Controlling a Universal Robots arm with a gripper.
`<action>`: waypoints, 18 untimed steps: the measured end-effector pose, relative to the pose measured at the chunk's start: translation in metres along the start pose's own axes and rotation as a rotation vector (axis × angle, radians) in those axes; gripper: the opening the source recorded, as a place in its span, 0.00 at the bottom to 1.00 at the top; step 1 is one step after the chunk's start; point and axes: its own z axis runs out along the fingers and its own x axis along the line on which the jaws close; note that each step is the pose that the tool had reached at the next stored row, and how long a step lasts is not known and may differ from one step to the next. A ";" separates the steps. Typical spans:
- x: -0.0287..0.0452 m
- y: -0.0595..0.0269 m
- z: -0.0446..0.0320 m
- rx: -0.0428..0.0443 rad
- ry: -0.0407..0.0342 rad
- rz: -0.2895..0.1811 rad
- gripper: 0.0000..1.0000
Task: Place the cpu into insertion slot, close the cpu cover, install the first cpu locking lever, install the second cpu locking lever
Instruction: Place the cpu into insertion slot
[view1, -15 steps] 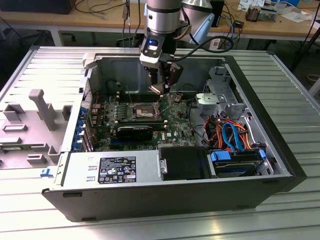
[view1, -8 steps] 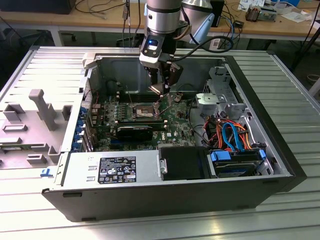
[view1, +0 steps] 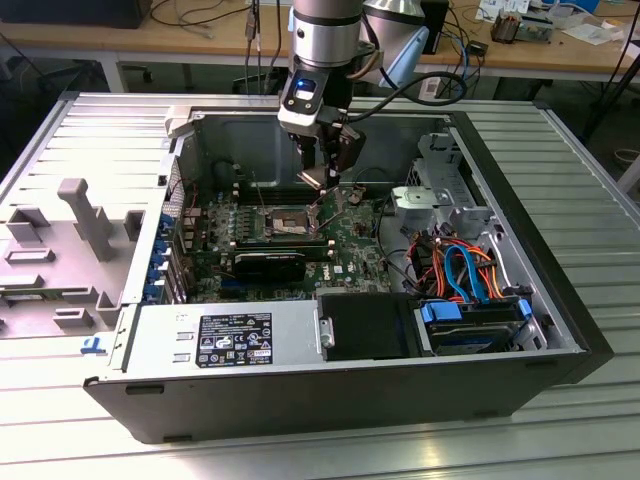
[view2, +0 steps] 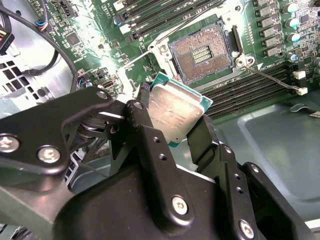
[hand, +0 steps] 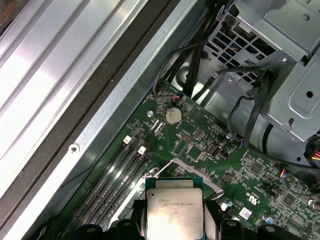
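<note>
Grip: pincer (view2: 171, 125) clamped on two opposite edges of the cpu (view2: 177, 107), chip tilted, clear above the green motherboard (view2: 87, 55) | Target: insertion slot (view2: 202, 52) uncovered, empty | Relation: slot lies below the pincer, slightly toward the exterior view's left.

Cpu (view2: 175, 107): flat square chip, silvery-grey top, green rim, clamped by two opposite edges between the jaws, tilted, in the air above the board, near the slot but apart from it. Slot (view2: 202, 52): square, tan-gold contact field bare, silvery rim around. Cover (hand: 192, 174): thin silvery frame, raised off the slot, not closed.
</note>
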 end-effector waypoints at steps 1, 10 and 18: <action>0.0000 0.0000 0.0000 0.0003 -0.0003 0.001 0.54; 0.0000 0.0000 0.0000 0.0030 -0.0031 0.010 0.54; 0.0000 0.0000 0.0000 0.0053 -0.0056 0.017 0.54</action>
